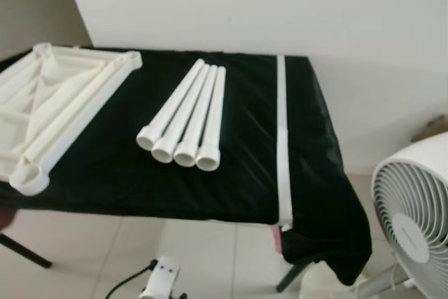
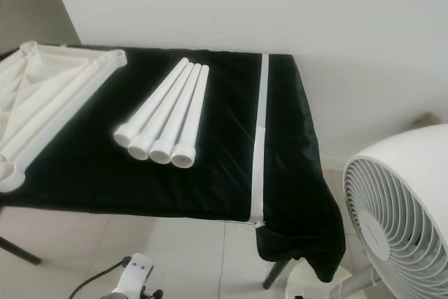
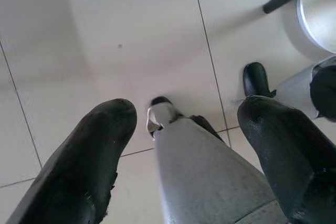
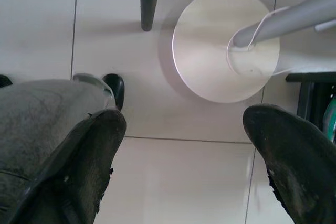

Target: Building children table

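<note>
Where they touch, four white legs [image 1: 183, 115] fan.

Smooth white plastic table legs [image 1: 183, 118] and tabletop [image 1: 52, 106] lie on slightly shiny black cloth [image 1: 245, 166]; floor tiles [image 3: 126, 40] glossy.

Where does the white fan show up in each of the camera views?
Left eye view: the fan sits at the lower right edge.
Right eye view: lower right again, with more of its grille showing.
Left wrist view: probably the rim of its round base.
Right wrist view: its round base and pole.
Shared landmark: the dark table leg beside the fan.
</note>
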Robot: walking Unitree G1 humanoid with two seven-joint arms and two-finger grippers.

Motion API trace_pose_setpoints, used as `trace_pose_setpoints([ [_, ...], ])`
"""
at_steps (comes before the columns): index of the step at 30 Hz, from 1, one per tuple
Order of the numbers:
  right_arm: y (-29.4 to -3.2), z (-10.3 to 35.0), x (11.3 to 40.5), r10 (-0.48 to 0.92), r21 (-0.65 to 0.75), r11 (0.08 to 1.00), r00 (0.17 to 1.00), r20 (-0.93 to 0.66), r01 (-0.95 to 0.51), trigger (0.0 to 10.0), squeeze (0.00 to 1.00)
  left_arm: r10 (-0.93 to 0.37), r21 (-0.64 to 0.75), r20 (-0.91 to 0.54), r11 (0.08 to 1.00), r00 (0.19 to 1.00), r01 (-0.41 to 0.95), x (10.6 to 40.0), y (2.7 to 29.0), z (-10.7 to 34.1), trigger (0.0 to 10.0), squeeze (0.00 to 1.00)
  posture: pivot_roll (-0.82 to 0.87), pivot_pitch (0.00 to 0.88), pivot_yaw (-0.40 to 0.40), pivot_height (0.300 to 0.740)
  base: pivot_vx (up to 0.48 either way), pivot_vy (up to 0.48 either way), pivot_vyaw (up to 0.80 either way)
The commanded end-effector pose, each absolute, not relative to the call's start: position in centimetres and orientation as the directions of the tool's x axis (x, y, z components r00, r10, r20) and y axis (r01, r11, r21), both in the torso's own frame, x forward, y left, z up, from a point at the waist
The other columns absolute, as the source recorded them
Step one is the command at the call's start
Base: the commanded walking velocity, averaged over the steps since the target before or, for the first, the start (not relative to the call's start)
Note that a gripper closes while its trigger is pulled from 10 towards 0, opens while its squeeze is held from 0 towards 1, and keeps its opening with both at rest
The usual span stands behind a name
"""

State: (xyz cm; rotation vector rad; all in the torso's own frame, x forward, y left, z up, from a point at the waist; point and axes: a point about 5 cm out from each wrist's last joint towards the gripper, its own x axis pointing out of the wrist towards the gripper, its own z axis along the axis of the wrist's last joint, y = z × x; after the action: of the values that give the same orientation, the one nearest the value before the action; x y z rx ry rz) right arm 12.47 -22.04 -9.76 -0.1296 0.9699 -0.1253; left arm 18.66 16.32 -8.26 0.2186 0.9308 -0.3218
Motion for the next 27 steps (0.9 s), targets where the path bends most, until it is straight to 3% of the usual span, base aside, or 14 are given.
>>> trace_pose_setpoints([
  [1, -22.0, -9.6, 12.9, -0.147, -0.170, 0.985, 0.566, -0.811, 0.012, 10.0, 0.00, -0.168, 0.087, -0.826, 0.905, 0.538, 0.417, 18.0, 16.1, -8.6, 10.0, 0.00, 0.10, 0.000, -0.060, 0.740, 0.000, 0.000, 0.00],
  [8, -21.8, -9.2, 14.5, -0.106, -0.175, 0.983, 0.590, -0.800, -0.060, 10.0, 0.00, -0.147, 0.092, -0.826, 0.917, 0.544, 0.388, 18.0, 16.2, -8.6, 10.0, 0.00, 0.16, 0.000, -0.082, 0.740, 0.000, 0.000, 0.00],
  [12, -21.2, -8.4, 16.5, -0.043, -0.176, 0.973, 0.636, -0.771, -0.148, 10.0, 0.00, -0.132, 0.080, -0.797, 0.944, 0.589, 0.319, 19.0, 15.7, -8.2, 10.0, 0.00, 0.18, 0.000, -0.093, 0.740, 0.000, 0.000, 0.00],
  [17, -20.9, -7.3, 18.8, -0.061, -0.127, 0.991, 0.701, -0.711, -0.043, 10.0, 0.00, -0.145, 0.098, -0.775, 0.934, 0.615, 0.343, 19.9, 15.1, -7.7, 10.0, 0.00, 0.16, 0.000, -0.052, 0.740, 0.000, 0.000, 0.00],
  [27, -19.2, -7.5, 18.8, -0.028, -0.079, 0.996, 0.716, -0.698, -0.038, 10.0, 0.00, -0.197, 0.114, -0.777, 0.890, 0.597, 0.442, 20.7, 14.2, -7.3, 10.0, 0.00, 0.10, 0.000, -0.026, 0.740, 0.000, 0.000, 0.00],
])
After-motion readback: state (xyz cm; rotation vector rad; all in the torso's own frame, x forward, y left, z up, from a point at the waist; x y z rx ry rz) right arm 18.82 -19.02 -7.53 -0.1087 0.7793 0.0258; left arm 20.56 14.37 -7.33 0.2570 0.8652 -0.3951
